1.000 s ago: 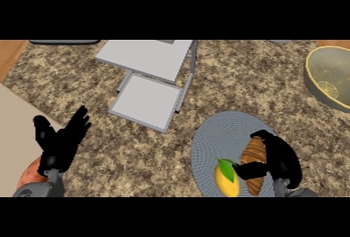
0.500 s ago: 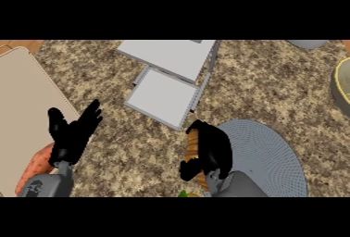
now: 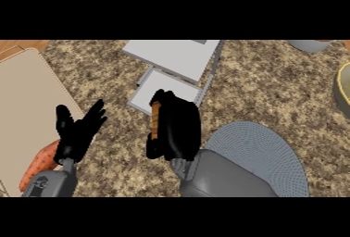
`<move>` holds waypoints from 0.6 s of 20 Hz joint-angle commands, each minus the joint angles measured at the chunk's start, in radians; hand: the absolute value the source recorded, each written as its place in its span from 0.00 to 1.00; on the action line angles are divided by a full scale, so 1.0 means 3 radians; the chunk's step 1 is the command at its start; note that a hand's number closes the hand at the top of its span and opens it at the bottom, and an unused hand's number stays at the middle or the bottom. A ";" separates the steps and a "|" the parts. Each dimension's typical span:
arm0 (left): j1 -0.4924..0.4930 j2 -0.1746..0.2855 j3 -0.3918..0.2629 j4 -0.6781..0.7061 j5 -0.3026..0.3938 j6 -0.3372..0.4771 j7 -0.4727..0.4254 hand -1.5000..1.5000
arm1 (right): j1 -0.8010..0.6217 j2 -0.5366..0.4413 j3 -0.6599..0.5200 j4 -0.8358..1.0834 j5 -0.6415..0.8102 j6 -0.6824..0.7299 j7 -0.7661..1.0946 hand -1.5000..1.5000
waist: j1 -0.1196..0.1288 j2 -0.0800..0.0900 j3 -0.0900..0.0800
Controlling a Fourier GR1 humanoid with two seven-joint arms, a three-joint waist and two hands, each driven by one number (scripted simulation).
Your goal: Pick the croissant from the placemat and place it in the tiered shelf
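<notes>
The right hand (image 3: 176, 132) has its fingers curled around the croissant (image 3: 156, 119); only a brown strip shows beside them. The fingertips are at the near edge of the grey shelf (image 3: 174, 58). The round placemat (image 3: 270, 152) lies on the worktop (image 3: 273, 88), right of the wrist. The left hand (image 3: 77, 132) rests further left, with its fingers spread wide.

On the speckled brown stone desk (image 3: 273, 88), a round grey woven placemat (image 3: 273, 157) is laid at near right, a pale grey tiered shelf (image 3: 174, 55) is set at far centre, and a flat beige board (image 3: 27, 111) is placed at left.
</notes>
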 commanded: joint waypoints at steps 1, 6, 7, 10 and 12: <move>0.0076 0.0024 0.0019 0.0119 -0.0031 0.0029 0.0032 0.50 | -0.0582 0.0049 -0.0002 0.0003 0.0279 -0.0204 0.0845 1.00 | -0.0062 -0.0039 -0.0015; 0.0060 -0.0005 0.0017 0.0092 0.0006 0.0025 0.0104 0.50 | -0.1113 0.0049 -0.0190 0.0075 0.0350 0.0043 0.1169 1.00 | -0.0092 -0.0070 -0.0019; 0.0116 0.0055 0.0051 0.0077 0.0034 -0.0051 0.0033 0.50 | -0.1263 0.0049 -0.0336 0.0149 0.0340 0.0086 0.1177 1.00 | -0.0055 -0.0065 -0.0023; 0.0029 0.0029 0.0043 0.0136 -0.0029 0.0027 0.0054 0.50 | -0.1571 0.0048 -0.0480 0.0285 0.0381 0.0127 0.1182 1.00 | -0.0129 -0.0052 -0.0022; 0.0080 -0.0043 0.0045 0.0150 -0.0002 0.0058 0.0042 0.50 | -0.1769 0.0048 -0.0641 0.0375 0.0339 0.0255 0.1183 1.00 | -0.0162 -0.0059 -0.0023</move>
